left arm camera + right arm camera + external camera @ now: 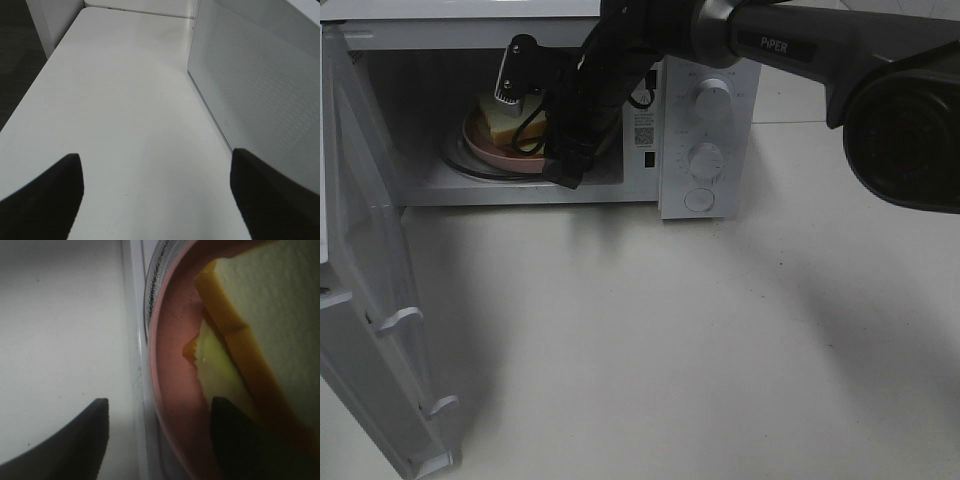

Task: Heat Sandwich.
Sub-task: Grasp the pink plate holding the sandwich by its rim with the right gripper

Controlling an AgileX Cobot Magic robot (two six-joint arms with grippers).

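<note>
The sandwich [503,118], white bread with tan crust and yellow filling, lies on a round pink plate [485,150] inside the open microwave [710,60]. My right gripper [550,155] reaches into the cavity from the upper right. Seen from the right wrist, the sandwich [270,300] rests on the plate [175,365], and the right gripper [160,440] stands open astride the plate's rim. One finger [75,440] is outside over the table in front of the microwave, clear of the rim. The other is above the plate by the sandwich. My left gripper [155,200] hangs open over bare table.
The microwave door [360,280] is swung wide open at the left. Two dials [713,100] and a round button [700,200] are on the right panel. A glass turntable [147,300] lies under the plate. The perforated microwave side wall [260,90] stands beside my left gripper.
</note>
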